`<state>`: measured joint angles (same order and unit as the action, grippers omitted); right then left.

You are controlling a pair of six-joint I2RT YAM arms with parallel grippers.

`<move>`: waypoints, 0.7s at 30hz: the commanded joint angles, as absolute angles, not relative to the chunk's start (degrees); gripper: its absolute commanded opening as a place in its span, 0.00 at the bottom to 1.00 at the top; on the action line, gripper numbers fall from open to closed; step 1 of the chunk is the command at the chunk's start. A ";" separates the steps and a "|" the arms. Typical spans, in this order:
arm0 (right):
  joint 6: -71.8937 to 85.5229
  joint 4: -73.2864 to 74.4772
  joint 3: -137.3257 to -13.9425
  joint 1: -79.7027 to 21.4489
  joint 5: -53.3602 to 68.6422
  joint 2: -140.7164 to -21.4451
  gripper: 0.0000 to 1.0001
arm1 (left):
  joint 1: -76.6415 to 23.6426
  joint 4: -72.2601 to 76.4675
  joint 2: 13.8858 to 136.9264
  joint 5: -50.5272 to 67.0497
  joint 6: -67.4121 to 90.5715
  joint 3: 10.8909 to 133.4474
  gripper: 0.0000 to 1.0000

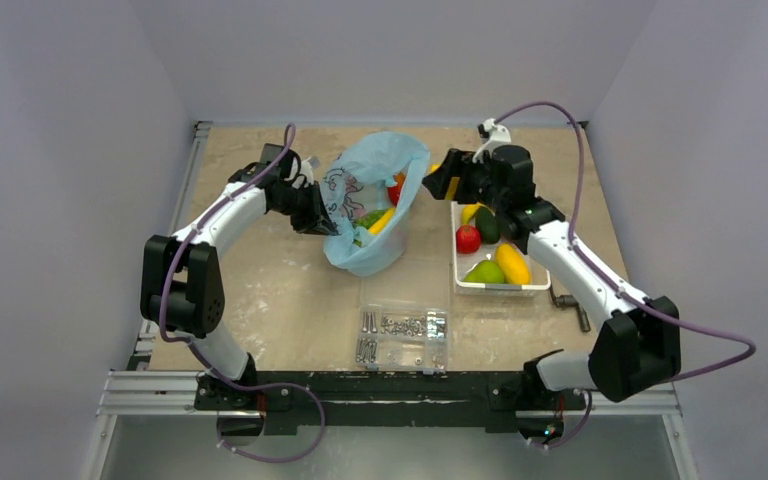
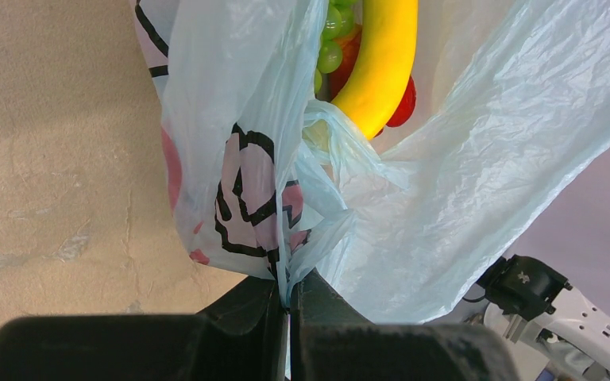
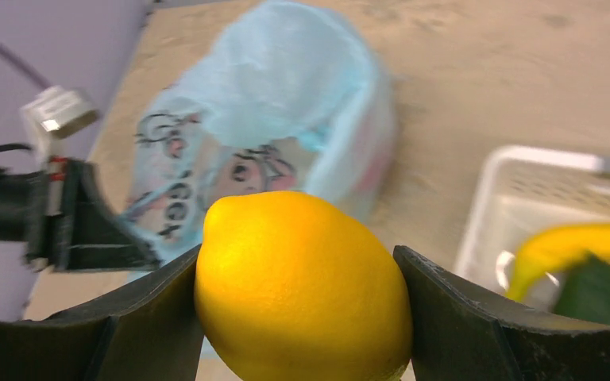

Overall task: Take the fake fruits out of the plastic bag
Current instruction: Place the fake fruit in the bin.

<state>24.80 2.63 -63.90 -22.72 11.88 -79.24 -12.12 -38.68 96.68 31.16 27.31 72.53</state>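
Right tool (image 3: 302, 313) is gripping a yellow lemon (image 3: 302, 278) between widely spread jaws and is carrying it in the air just right of the bag (image 1: 380, 160). Left tool (image 2: 290, 317) is pinching the bag's left rim, jaws fully closed on the thin film, and is holding the mouth open.

Inside the bag, a banana (image 2: 381, 63), green grapes (image 2: 330, 48) and a red fruit (image 2: 403, 107) are lying together. Right of the bag, a white basket (image 1: 500, 290) is holding several fruits.

Risks, as judged:
- The lemon is glossy and rounded, so a hard swing away from the bag risks it squirting out of the jaws.
- The film is thin and could slip or tear at the pinch, letting the mouth collapse over the fruits inside.
- A slack bag could drag across the tabletop (image 1: 280, 290).
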 commanded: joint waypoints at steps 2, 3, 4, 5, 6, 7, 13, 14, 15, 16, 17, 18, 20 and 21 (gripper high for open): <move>28.69 4.42 -55.92 -16.24 -6.61 -74.08 0.00 | -12.31 -37.88 96.63 32.16 26.98 74.00 0.00; 29.51 4.56 -55.17 -14.60 -7.65 -74.46 0.00 | -12.31 -37.88 96.72 32.17 26.95 74.00 0.00; 30.34 4.98 -54.92 -13.22 -8.13 -75.30 0.00 | -12.36 -37.81 96.68 32.11 26.98 73.96 0.00; 31.38 5.59 -55.20 -11.97 -8.22 -76.48 0.00 | -12.37 -37.76 96.76 32.14 26.98 73.96 0.00; 32.38 6.16 -55.81 -10.90 -7.13 -78.04 0.00 | -12.39 -37.72 96.79 32.11 26.98 73.87 0.00; 33.03 6.61 -56.74 -10.03 -6.31 -79.70 0.01 | -12.39 -37.71 96.85 32.20 27.03 73.83 0.00; 33.71 6.90 -62.44 -7.99 3.47 -90.20 0.19 | -12.40 -37.91 96.50 32.05 26.82 73.83 0.00; 33.87 6.53 -63.16 -7.94 4.20 -91.26 0.24 | -12.42 -37.95 96.32 31.95 26.74 73.83 0.00; 34.14 6.11 -63.41 -7.88 4.86 -92.06 0.28 | -12.40 -37.89 96.25 31.89 26.68 73.75 0.00; 34.46 5.66 -63.47 -7.96 5.68 -92.62 0.33 | -12.39 -37.88 96.26 31.85 26.71 73.74 0.00; 34.57 5.21 -63.46 -7.92 6.45 -93.05 0.37 | -12.39 -37.96 96.31 31.94 26.72 73.74 0.00; 34.71 4.78 -63.27 -7.99 6.77 -93.34 0.43 | -12.39 -37.93 96.29 31.99 26.80 73.82 0.00; 34.80 4.08 -62.69 -7.98 6.65 -93.45 0.56 | -12.39 -37.82 96.33 32.27 26.88 73.89 0.00; 34.75 3.87 -62.41 -8.00 6.41 -93.36 0.62 | -12.39 -37.85 96.28 32.33 26.85 73.89 0.00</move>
<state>33.56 6.85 -60.47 -7.92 4.29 -94.54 -12.14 -38.68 96.68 31.16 27.31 72.53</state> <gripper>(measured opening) 0.743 0.008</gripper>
